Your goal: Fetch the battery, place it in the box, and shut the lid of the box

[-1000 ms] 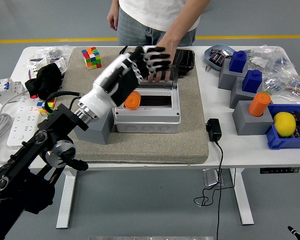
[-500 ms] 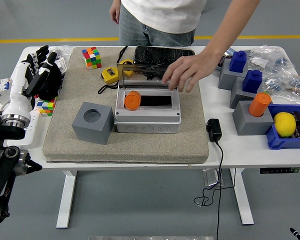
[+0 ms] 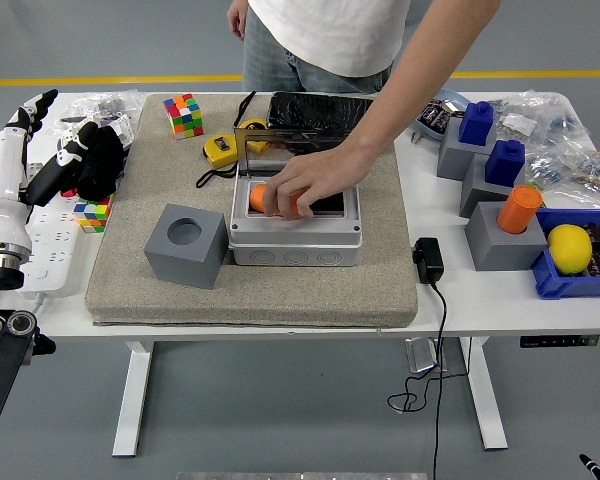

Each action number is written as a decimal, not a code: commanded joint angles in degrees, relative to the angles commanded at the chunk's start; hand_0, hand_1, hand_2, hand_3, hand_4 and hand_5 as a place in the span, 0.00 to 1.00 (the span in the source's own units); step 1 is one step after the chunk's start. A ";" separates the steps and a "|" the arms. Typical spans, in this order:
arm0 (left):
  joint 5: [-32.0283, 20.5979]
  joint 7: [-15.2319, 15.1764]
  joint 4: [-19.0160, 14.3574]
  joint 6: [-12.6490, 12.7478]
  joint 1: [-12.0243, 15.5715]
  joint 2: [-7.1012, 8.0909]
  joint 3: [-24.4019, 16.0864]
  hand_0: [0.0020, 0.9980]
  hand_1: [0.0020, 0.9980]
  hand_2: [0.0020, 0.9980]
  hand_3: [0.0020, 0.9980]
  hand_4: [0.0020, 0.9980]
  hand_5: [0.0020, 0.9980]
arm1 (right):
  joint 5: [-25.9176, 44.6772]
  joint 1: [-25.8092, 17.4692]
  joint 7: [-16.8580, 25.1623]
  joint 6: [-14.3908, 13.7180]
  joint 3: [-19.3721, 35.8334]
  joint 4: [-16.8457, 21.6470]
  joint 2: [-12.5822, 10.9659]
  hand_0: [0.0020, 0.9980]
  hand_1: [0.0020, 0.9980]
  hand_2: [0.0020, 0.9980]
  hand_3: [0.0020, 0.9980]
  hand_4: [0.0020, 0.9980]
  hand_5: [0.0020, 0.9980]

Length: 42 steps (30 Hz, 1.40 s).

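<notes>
The grey box (image 3: 295, 240) stands on the tan mat (image 3: 250, 290) mid-table, its clear lid (image 3: 280, 140) raised at the back. An orange battery (image 3: 261, 196) lies in the box's left end. A person's hand (image 3: 305, 185) reaches in from the far side and closes around the battery. My left hand (image 3: 42, 120) is pulled back to the table's left edge, held up with fingers spread and empty. My right arm is out of sight.
A grey block with a round hole (image 3: 185, 245) sits left of the box. Behind are a colour cube (image 3: 183, 115), a yellow tape measure (image 3: 218, 150) and a black tray (image 3: 325, 108). Another orange cylinder (image 3: 521, 207), blue blocks (image 3: 476, 122) and a blue bin (image 3: 570, 270) crowd the right.
My left hand has left the box lid and swung back to the table's left edge. The person's hand has gone from the lid down into the box onto the battery.
</notes>
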 joint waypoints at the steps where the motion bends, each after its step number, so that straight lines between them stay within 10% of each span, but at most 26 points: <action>1: -0.07 -0.06 -0.04 0.03 0.00 -0.18 -0.07 0.86 0.90 0.89 0.85 1.00 0.82 | -0.05 0.03 0.00 0.00 0.12 -0.01 0.02 0.85 0.81 0.79 0.82 1.00 1.00; 42: 0.44 0.16 -3.82 1.46 0.12 -0.03 3.35 0.83 0.88 0.86 0.81 1.00 0.80 | -0.65 -0.09 -0.10 0.03 1.63 -0.75 0.62 0.84 0.81 0.79 0.82 1.00 1.00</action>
